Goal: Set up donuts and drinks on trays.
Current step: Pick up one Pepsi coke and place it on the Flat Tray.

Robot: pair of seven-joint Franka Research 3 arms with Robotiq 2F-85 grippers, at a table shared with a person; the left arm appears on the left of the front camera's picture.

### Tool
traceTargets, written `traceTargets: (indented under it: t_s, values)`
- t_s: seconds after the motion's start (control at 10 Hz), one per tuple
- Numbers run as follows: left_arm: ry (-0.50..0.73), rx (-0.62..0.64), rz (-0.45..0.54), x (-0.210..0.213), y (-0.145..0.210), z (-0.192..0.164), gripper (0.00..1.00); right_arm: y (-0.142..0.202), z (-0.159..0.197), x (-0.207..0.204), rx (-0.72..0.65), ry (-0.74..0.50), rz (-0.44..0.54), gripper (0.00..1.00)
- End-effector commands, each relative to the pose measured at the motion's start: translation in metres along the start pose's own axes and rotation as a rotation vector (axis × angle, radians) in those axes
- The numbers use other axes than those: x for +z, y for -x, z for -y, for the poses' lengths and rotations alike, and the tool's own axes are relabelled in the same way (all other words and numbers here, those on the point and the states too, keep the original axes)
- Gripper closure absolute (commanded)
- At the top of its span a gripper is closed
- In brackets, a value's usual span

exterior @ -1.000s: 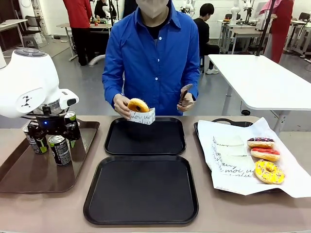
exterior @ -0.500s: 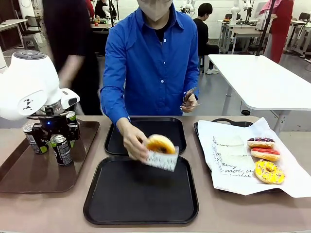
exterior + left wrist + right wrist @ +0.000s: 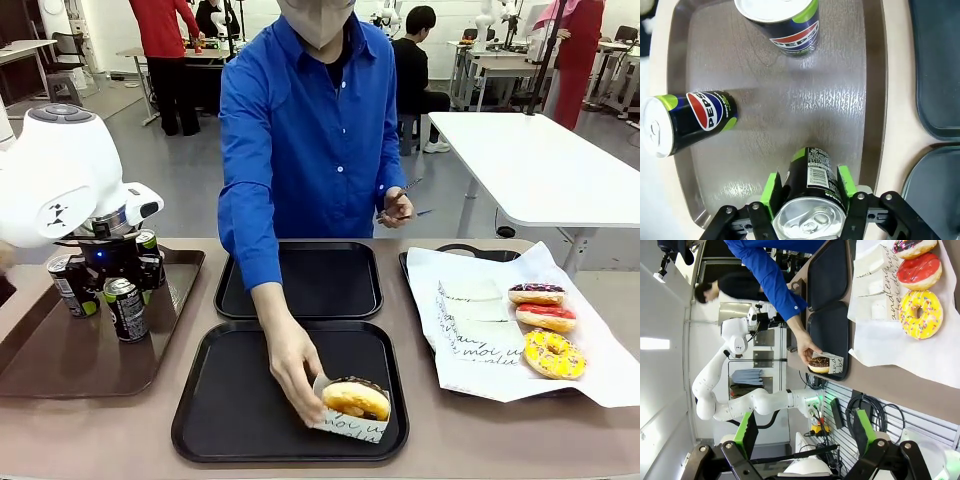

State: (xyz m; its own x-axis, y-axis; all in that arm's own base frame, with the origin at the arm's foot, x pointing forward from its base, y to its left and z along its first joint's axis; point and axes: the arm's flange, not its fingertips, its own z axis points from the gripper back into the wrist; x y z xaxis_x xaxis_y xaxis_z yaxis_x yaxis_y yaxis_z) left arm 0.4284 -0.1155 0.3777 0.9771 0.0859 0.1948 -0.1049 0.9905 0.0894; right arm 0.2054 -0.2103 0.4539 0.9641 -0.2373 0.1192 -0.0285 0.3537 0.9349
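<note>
A drink can (image 3: 810,200) on the brown tray (image 3: 775,115) is clamped by the left claw (image 3: 808,184), likely for lifting, the right claw (image 3: 803,432) is held wide, and a sleeved donut (image 3: 355,400) is set on the near black tray (image 3: 240,400).

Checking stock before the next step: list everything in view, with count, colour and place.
black trays: two, black, mid-table, one behind the other
brown tray: one, brown, table's left
held can: one, dark with green, standing on brown tray
other cans: at least two, dark with green, on brown tray
sleeved donut: one, golden-brown, white lettered sleeve, near black tray
loose donuts: three, chocolate, pink, yellow-sprinkled, on white paper
white paper: one sheet, white, table's right
person's hand: one, on sleeved donut
left gripper: fingers closed on held can
right gripper: fingers open, nothing between
</note>
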Motion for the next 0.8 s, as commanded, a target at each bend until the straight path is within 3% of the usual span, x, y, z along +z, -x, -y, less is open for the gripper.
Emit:
traceTargets:
  t_s: [0.0, 0.1, 0.3, 0.7]
  values:
    - [-0.06, -0.001, -0.042, -0.003, -0.001, 0.001, 1.0, 0.0, 0.002, 0.001, 0.019, -0.024, 0.004, 0.0]
    - [-0.126, -0.072, -0.108, 0.009, 0.001, 0.01, 0.57, 0.0, 0.002, 0.001, 0.019, -0.024, 0.004, 0.0]
    - [-0.126, -0.179, -0.002, 0.051, 0.015, 0.025, 0.57, 0.0, 0.002, 0.001, 0.019, -0.024, 0.004, 0.0]
    - [-0.065, -0.179, 0.185, 0.147, 0.064, 0.02, 0.57, 0.0, 0.002, 0.001, 0.019, -0.024, 0.004, 0.0]
